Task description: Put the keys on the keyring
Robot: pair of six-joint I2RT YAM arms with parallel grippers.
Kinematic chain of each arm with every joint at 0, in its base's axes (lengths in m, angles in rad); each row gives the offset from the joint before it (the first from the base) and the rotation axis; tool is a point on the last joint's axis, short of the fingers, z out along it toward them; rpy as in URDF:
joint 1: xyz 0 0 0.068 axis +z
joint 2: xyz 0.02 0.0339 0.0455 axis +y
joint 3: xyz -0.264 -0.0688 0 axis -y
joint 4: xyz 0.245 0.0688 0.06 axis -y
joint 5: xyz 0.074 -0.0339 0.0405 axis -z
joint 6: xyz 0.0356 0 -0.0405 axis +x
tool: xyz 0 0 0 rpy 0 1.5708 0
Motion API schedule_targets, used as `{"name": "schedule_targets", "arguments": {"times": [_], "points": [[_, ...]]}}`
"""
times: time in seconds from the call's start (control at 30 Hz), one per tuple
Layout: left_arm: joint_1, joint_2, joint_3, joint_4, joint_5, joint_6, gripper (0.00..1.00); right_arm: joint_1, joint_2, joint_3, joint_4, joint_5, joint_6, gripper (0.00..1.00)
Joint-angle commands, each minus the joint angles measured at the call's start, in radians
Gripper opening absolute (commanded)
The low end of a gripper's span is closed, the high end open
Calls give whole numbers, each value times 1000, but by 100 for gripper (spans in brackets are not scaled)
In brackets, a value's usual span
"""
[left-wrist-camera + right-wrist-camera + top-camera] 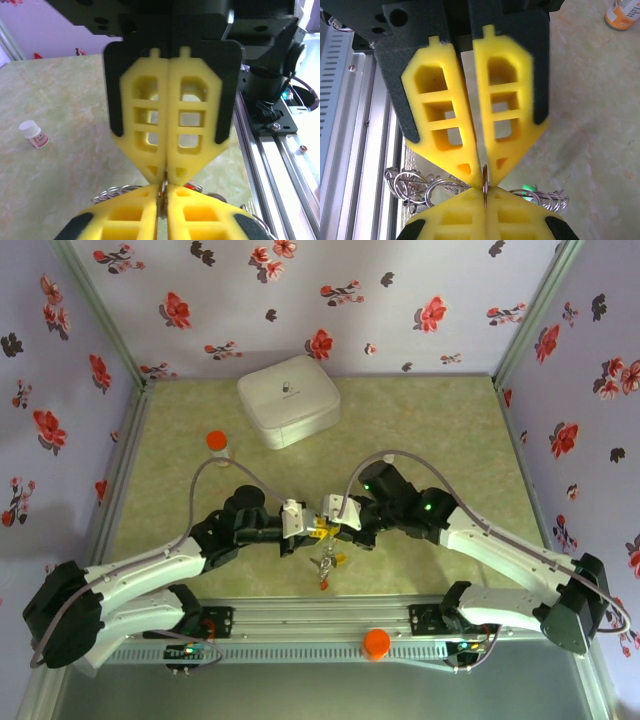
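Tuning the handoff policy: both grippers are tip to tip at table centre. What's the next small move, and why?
Probably close the left gripper on the thin metal piece, then open the right gripper to let it go. Both have that piece edge-on at their tips, with the ring's coils right beside them.

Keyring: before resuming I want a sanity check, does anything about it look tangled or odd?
Yes: the keyring lies bunched in overlapping wire loops on both sides of the right gripper tips, not as one open ring.

Top external: high, rear, looking down on table (450,440). Wrist views: close, nose-to-nose (both share keyring (405,182)).
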Motion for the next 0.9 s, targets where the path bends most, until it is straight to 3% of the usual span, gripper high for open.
{"name": "schedule_targets", "arguments": {"times": [0.0, 0.13, 0.17, 0.23, 0.3, 0.43, 0.63, 0.87], "points": [[-5, 18, 40, -24, 7, 25, 2, 18, -9, 26, 83, -44, 13, 0], [-4, 11, 32, -17, 10, 15, 0, 19, -50, -9, 118, -25, 27, 0], [-5, 6, 24, -1, 5, 9, 0, 17, -63, -21, 127, -11, 40, 4], [-4, -6, -3, 60, -7, -14, 0, 5, -100, -54, 132, -1, 66, 25], [-5, -9, -39, 165, -23, -56, 0, -10, -133, -97, 144, 5, 87, 33], [-5, 2, -88, 318, -39, -107, 0, -28, -177, -177, 208, 6, 151, 34], [-5, 9, -116, 368, -37, -127, 0, -28, -227, -271, 355, 47, 221, 35], [-5, 9, -130, 398, -10, -128, 0, -28, -211, -281, 385, 46, 230, 33]]}}
